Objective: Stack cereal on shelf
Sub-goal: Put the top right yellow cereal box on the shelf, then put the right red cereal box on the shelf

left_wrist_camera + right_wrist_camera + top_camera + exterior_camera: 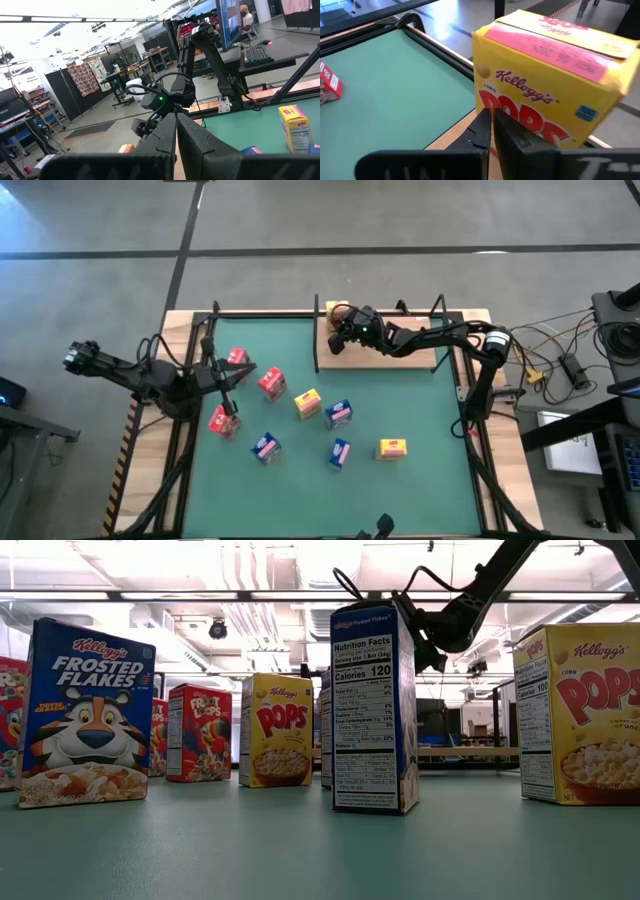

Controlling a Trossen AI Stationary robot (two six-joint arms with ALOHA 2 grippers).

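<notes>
Green mat (420, 410) covers your counter, with open lab space behind it.

Your right gripper (491, 125) has its jaws pressed together, nothing between them. The tips sit right up against the front face of one yellow cereal box (545, 90); you can't tell whether they actually touch it. That box stands on the shelf (400, 362), at its far left corner, and the shelf sits at the far edge of the counter.

Your left gripper (228, 380) also has its jaws together and empty. It hangs over the left side of the mat, among the red boxes.

Count nine boxes in all: one yellow on the shelf, eight on the mat.
- Red, three: (237, 358), (271, 382), (223, 421), all on the left.
- Yellow, two on the mat: (307, 403) mid-mat, (392, 448) near right.
- Blue, three: (339, 413), (265, 447), (340, 453).
</notes>
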